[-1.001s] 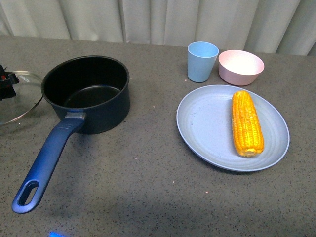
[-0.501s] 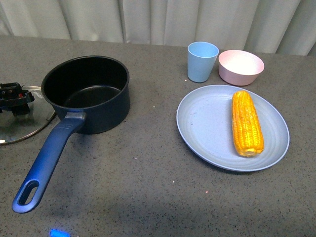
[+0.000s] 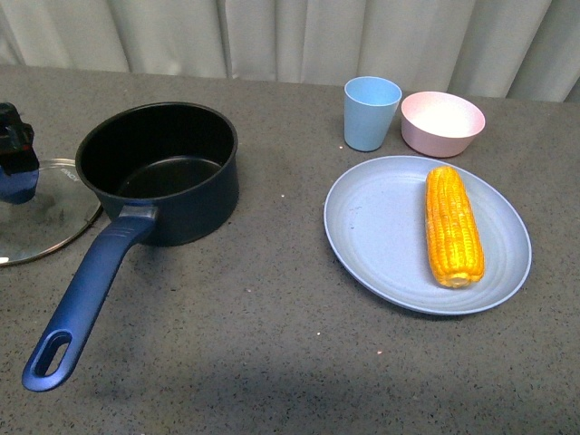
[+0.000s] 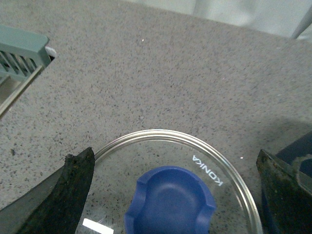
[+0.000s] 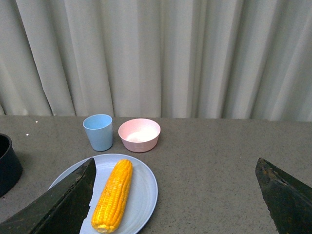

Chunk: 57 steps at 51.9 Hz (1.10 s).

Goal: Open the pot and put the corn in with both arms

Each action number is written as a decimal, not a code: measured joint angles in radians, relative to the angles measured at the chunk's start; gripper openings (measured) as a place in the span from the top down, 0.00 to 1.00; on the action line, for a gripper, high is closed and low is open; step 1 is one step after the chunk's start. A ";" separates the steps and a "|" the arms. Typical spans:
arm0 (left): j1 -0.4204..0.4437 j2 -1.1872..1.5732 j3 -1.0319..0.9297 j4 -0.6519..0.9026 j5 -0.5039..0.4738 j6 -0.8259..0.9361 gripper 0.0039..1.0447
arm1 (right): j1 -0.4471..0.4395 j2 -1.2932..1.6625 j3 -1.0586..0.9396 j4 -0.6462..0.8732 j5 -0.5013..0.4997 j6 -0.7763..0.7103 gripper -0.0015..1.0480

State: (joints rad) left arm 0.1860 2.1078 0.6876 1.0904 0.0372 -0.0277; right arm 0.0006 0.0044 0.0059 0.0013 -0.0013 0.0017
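Gaping right jaws well short of corn (image 5: 112,196); left jaws gaping over lid (image 4: 170,202).

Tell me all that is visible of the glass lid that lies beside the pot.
The lid is a round disc of clear glass with a thin metal rim and a blue knob, dished on top, at its middle. White letters are printed on the glass. It lies flat on the grey table, knob up, left of the pot; whether it touches the pot cannot be told. The left gripper hangs over it, open, one finger on each side of the knob, not touching.
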 joint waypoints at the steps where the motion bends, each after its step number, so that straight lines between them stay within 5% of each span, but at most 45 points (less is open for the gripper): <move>1: 0.000 -0.025 -0.016 -0.005 -0.001 -0.002 0.06 | 0.000 0.000 0.000 0.000 0.000 0.000 0.09; 12: 0.010 -0.349 -0.238 -0.074 -0.034 -0.025 0.06 | 0.000 0.000 0.000 0.000 0.000 0.000 0.09; 23: -0.014 -0.510 -0.489 0.266 0.126 0.010 0.47 | 0.000 0.000 0.000 0.000 -0.001 0.000 0.09; 38: -0.082 -0.822 -0.621 0.105 0.068 0.019 0.97 | 0.000 0.000 0.000 0.000 0.000 0.000 0.09; 49: -0.134 -1.012 -0.658 -0.043 -0.013 0.021 0.96 | 0.000 0.000 0.000 0.000 0.000 0.000 0.09; 57: -0.183 -1.272 -0.660 -0.294 -0.036 0.021 0.96 | 0.000 0.000 0.000 0.000 0.000 0.000 0.09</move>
State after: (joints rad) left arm 0.0025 0.8360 0.0280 0.7959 0.0013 -0.0067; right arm 0.0006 0.0044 0.0059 0.0013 -0.0013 0.0017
